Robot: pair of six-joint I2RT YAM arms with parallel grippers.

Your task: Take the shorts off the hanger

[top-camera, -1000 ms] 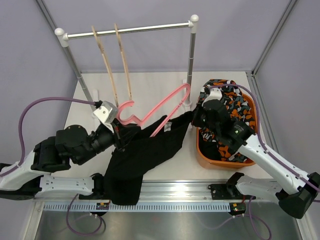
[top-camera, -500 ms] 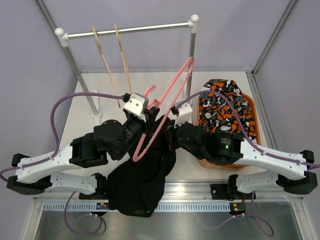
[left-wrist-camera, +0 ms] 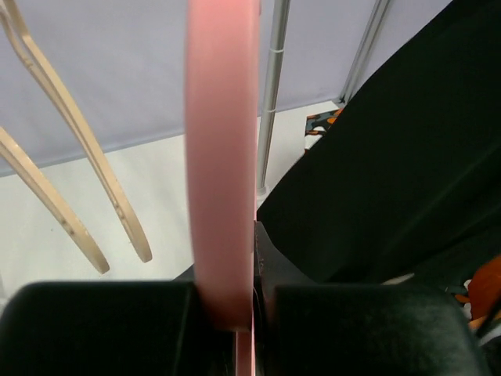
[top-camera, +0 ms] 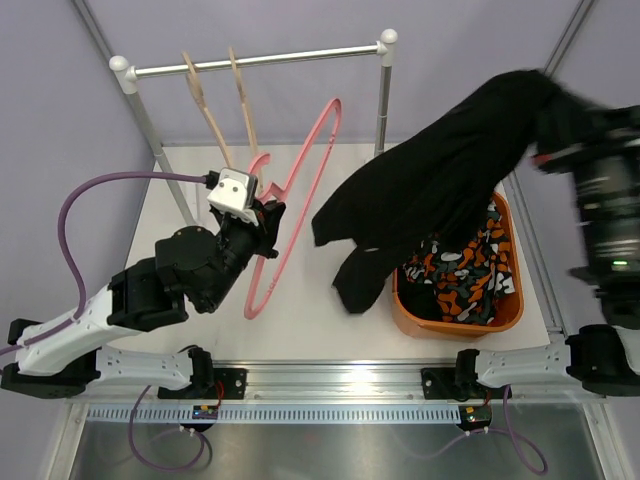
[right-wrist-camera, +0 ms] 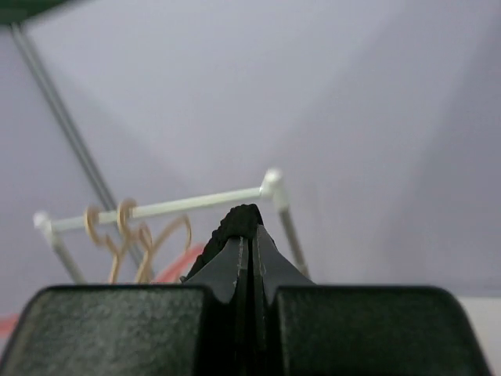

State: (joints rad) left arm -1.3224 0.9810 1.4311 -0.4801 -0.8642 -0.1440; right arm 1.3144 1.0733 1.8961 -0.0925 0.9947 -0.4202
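My left gripper (top-camera: 268,222) is shut on the pink hanger (top-camera: 300,190), which stands bare and tilted over the table; it fills the middle of the left wrist view (left-wrist-camera: 223,157). My right gripper (top-camera: 548,120) is raised high at the right and shut on the black shorts (top-camera: 440,190), which hang down free of the hanger over the orange basket (top-camera: 450,325). A tuft of black cloth (right-wrist-camera: 239,223) shows between its fingertips. The patterned shorts (top-camera: 465,275) lie in the basket. The black shorts also show in the left wrist view (left-wrist-camera: 391,172).
A white clothes rail (top-camera: 250,60) stands at the back with two wooden hangers (top-camera: 215,125) on it; its right post (top-camera: 382,100) is close to the pink hanger's tip. The arms' mounting rail (top-camera: 330,385) runs along the near edge.
My right gripper has swung up and to the right, pulling the black shorts off the pink hanger. My left gripper has drawn the hanger back to the left.
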